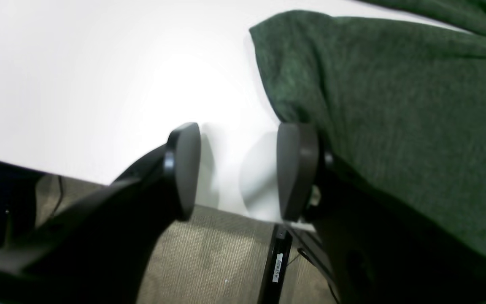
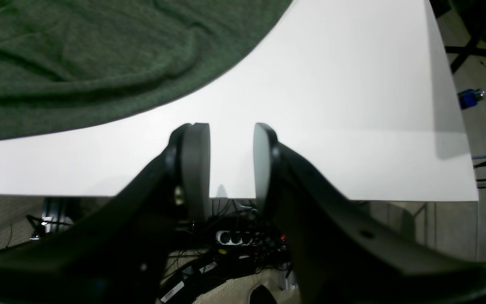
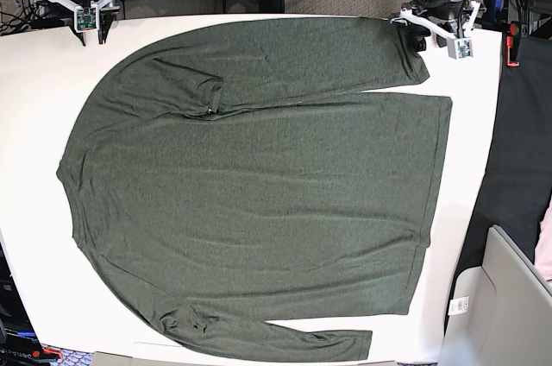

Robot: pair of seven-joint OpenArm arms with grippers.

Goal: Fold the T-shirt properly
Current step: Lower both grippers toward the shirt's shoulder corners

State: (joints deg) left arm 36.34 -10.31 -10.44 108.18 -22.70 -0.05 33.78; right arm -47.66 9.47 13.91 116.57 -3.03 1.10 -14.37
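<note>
The T-shirt [image 3: 259, 202] lay flat across the white tabletop [image 3: 34, 211], one sleeve along the near edge, the other along the far side. Far right, the left claw [image 1: 238, 169] stood part-open beside a cuff, gripping nothing. Far left, the right claw [image 2: 231, 162] was part-open, empty, w/ cloth well apart.

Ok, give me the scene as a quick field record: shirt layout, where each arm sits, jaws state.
garment: T-shirt spread flat on the white table, not yet folded
sleeves: one beside the body along the far edge, one along the near edge
left gripper: jaws open, empty, beside the shirt's edge at the table's far side
right gripper: jaws open, empty, over bare table, apart from the shirt
</note>
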